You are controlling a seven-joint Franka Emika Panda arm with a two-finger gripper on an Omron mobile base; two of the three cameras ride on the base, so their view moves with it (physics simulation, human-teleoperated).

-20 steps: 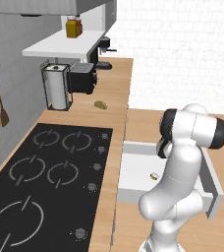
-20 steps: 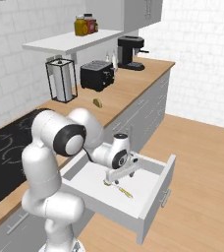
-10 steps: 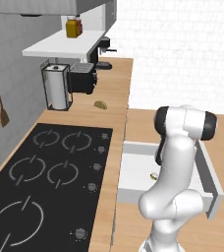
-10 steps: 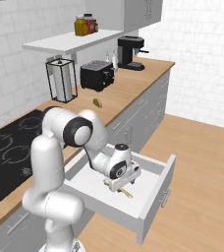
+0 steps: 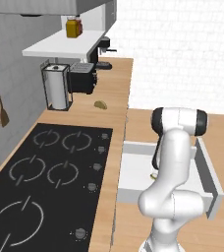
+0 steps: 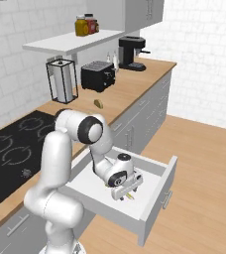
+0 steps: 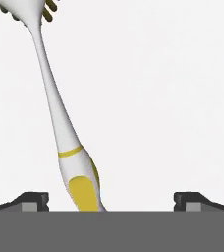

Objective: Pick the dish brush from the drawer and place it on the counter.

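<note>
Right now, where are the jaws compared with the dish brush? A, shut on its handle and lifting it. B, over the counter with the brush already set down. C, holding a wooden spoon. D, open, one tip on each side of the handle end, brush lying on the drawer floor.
D: in the hand view the gripper has its tips wide apart, with the dish brush lying between them on the white floor of the drawer.

no readable text, labels or signs
</note>
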